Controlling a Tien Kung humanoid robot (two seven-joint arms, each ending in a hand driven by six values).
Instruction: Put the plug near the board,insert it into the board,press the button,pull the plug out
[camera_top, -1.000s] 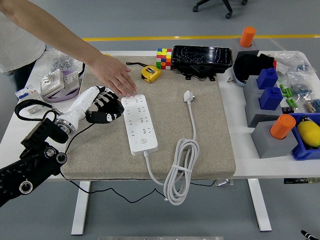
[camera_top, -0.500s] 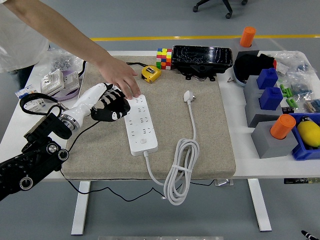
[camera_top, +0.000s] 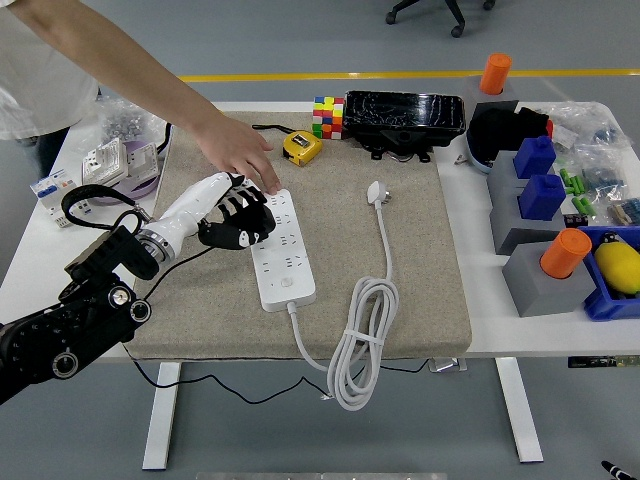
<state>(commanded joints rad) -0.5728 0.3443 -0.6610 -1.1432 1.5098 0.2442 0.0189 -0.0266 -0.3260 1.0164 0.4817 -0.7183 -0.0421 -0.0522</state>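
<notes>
Your left hand (camera_top: 232, 215) rests at the left long edge of the power strip (camera_top: 279, 248), its black fingers (camera_top: 252, 212) curled loosely over the strip's upper sockets. It clamps nothing; whether the fingertips touch the strip's face cannot be confirmed from the head view. Your right arm does not appear.

The strip lies lengthwise on the grey mat (camera_top: 420, 300), left of the mat's centre, its cable leaving the end nearest the mat's front edge. A person's hand (camera_top: 238, 150) reaches in from the table's far left corner and presses on the strip's far end, fingers flat. The evident purpose is to pin the strip so it does not slide while you work on it.

The plug (camera_top: 375, 191) lies on the mat towards its far edge, right of the strip and apart from it, unheld. Its cord (camera_top: 364, 335) runs back towards the front edge and ends in a loose coil that overhangs the mat's front edge. That slack should allow the plug to be carried across without dragging the strip.

Assessment: the first step is not done. The plug is neither beside the sockets nor inserted. Your hand is positioned over the strip rather than over the plug, so it must cross to the right before any grasp.

Risk: your fingers and the person's hand sit very close at the strip's far end. Move clear with care.
</notes>
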